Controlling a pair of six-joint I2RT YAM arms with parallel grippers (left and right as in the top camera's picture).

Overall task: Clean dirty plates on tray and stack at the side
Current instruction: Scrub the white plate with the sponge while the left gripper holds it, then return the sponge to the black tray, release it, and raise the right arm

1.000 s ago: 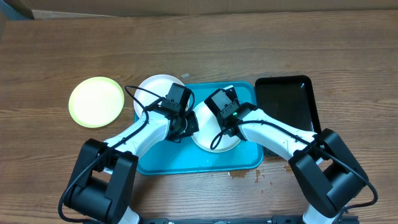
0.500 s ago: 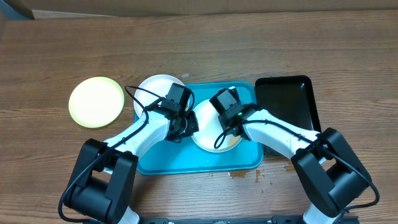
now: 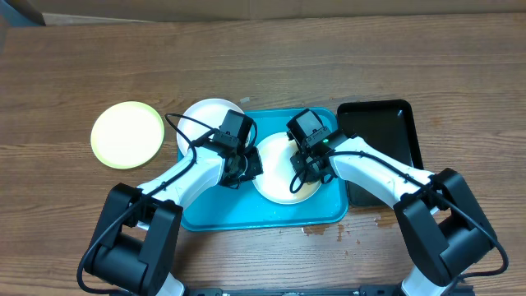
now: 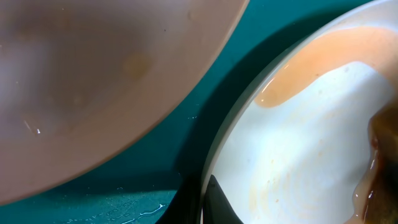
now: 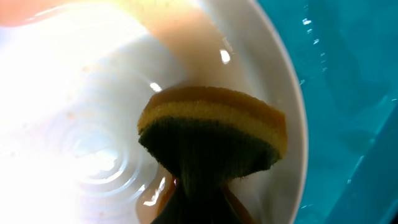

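Plate (image 3: 275, 187): smears remained, scrubbing unfinished.
Right gripper (image 3: 302, 167): clamping the sponge (image 5: 214, 134), we saw it shifted toward 3 o'clock.
Left gripper (image 3: 245, 167): at 9 o'clock rim; grip we couldn't tell.

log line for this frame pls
phase: scrub | right gripper: shut on sponge, pressed on white plate in blue tray | left gripper: at plate rim, grip unclear | orange smear on plate
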